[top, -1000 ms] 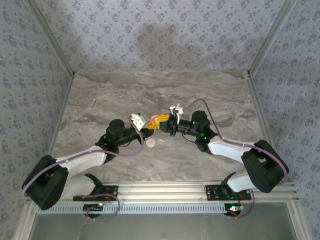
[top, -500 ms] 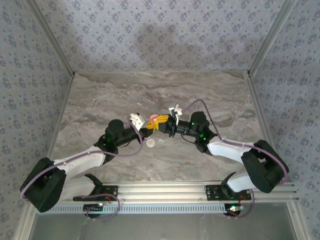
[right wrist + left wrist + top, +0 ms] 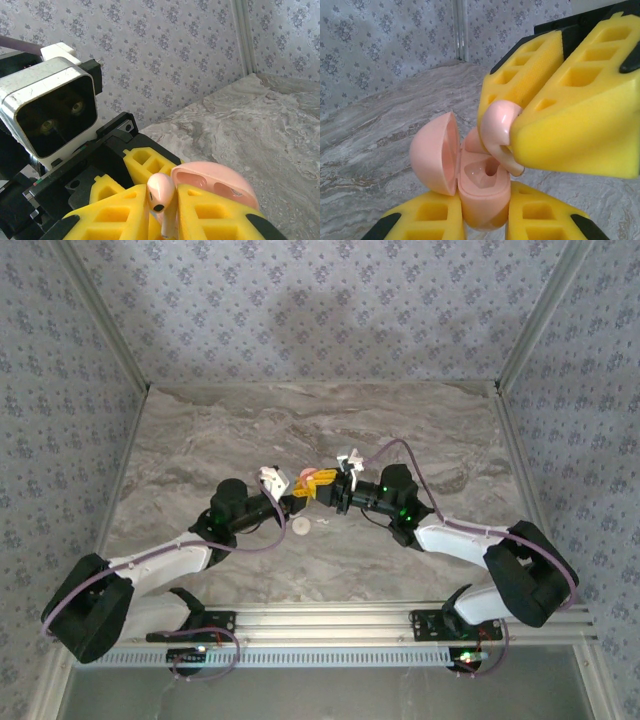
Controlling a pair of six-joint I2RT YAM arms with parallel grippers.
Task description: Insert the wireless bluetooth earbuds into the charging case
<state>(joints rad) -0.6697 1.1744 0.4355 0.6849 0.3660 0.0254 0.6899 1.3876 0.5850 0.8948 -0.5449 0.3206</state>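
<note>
Above the middle of a marble table (image 3: pixel 200 440), the left gripper (image 3: pixel 485 212) is clamped on the base of a pink charging case (image 3: pixel 482 190), its yellow fingers (image 3: pixel 427 217) pressing either side and the hinged lid (image 3: pixel 435 152) swung open to the left. The right gripper (image 3: pixel 162 210) pinches one pink earbud (image 3: pixel 497 125) between its own foam pads (image 3: pixel 570 115), holding it just above the case's open wells, stem down. On the tabletop below, a round pale disc (image 3: pixel 300 526) lies just beside a tiny pale bit (image 3: pixel 322 523).
</note>
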